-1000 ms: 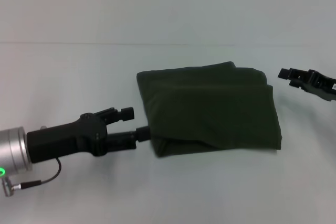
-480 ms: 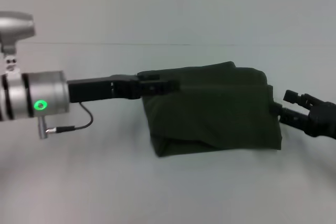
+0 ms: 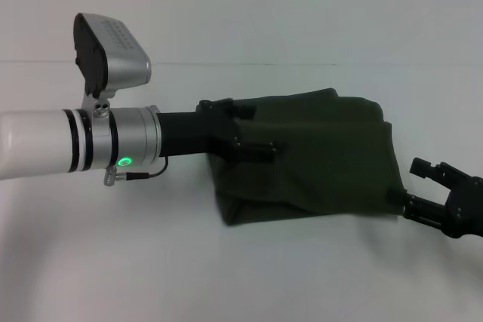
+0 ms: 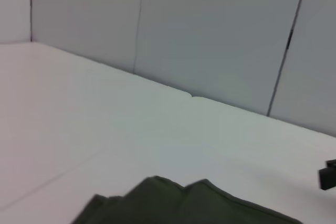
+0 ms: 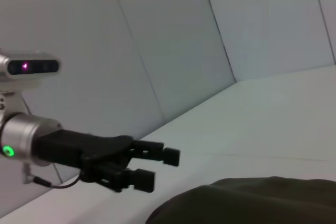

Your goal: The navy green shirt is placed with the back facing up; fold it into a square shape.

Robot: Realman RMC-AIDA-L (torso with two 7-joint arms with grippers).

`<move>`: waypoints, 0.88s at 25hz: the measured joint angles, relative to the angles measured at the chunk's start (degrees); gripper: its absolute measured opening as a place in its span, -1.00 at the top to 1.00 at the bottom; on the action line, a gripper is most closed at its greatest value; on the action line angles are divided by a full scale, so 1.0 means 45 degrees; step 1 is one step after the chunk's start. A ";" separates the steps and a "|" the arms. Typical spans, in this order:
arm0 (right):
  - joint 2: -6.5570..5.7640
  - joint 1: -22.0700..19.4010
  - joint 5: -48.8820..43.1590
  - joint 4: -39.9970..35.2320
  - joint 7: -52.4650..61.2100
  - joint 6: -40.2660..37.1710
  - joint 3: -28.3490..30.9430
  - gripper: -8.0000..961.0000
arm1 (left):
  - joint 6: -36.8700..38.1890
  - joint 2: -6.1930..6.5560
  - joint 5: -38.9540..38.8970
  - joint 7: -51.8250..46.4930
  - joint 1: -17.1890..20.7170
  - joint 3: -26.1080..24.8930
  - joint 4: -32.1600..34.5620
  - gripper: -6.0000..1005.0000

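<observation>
You're hovering the left gripper, fingers parted, over the folded navy green shirt lying mid-table, and the right gripper, also parted, is sitting at its right edge, so any drag risks undoing the folds.

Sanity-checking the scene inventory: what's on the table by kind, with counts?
navy green shirt, folded into a rough rectangle: 1
grippers: 2, the left gripper over the shirt's left part, the right gripper at its near right corner
Total: 3
</observation>
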 joint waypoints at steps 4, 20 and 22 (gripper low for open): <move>0.0018 -0.0179 -0.0003 0.0003 -0.0216 -0.0114 0.0002 -0.93 | -0.1061 -0.0014 -0.1406 0.1914 0.0292 0.0016 -0.0524 -0.86; 0.0038 -0.0186 -0.0016 0.0002 -0.0153 -0.0096 0.0008 -0.93 | -0.4262 -0.0056 -0.1936 0.4209 0.0113 0.0308 -0.3341 -0.86; 0.0031 -0.0196 -0.0014 0.0000 -0.0151 -0.0103 0.0007 -0.93 | -0.4660 -0.0054 -0.1970 0.4317 0.0157 0.0442 -0.3561 -0.86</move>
